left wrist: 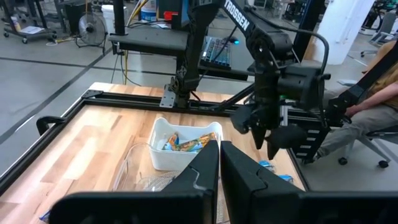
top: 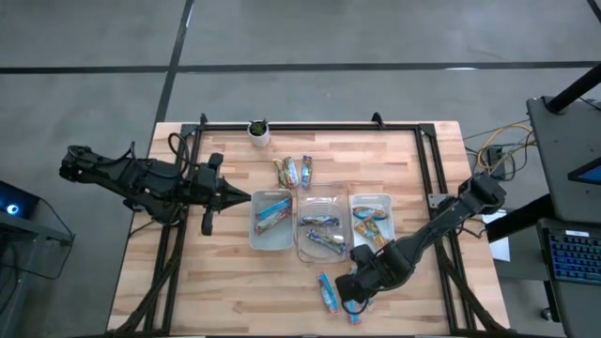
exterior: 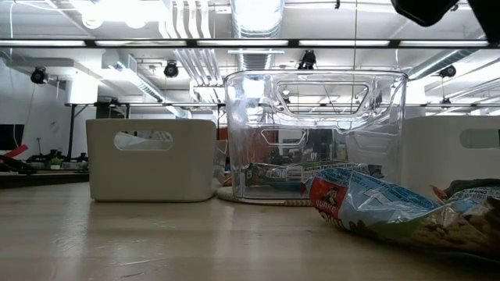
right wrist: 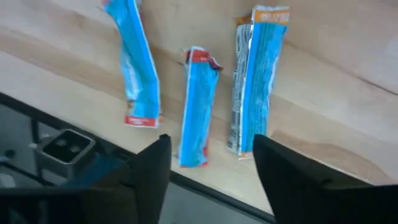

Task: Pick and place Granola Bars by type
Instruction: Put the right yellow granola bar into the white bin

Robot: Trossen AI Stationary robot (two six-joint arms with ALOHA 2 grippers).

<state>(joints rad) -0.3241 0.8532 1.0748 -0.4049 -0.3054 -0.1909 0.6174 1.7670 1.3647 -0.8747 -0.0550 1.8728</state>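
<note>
Near the table's front edge, three blue granola bars are seen lying side by side on the wood, with the right gripper held above them, fingers parted and empty. Other bars are sorted into the three trays, and a few lie by the plant pot. Left of the trays, the left gripper is kept closed, holding nothing.

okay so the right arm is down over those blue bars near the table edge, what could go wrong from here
1. Three blue granola bars lie side by side under the open right gripper; closing could catch a neighbour along with the middle one.
2. They lie near the table's front edge, so a nudge might push one off.
3. The shiny wrappers may slip from the fingers. The shut left gripper waits beside the left tray.
</note>
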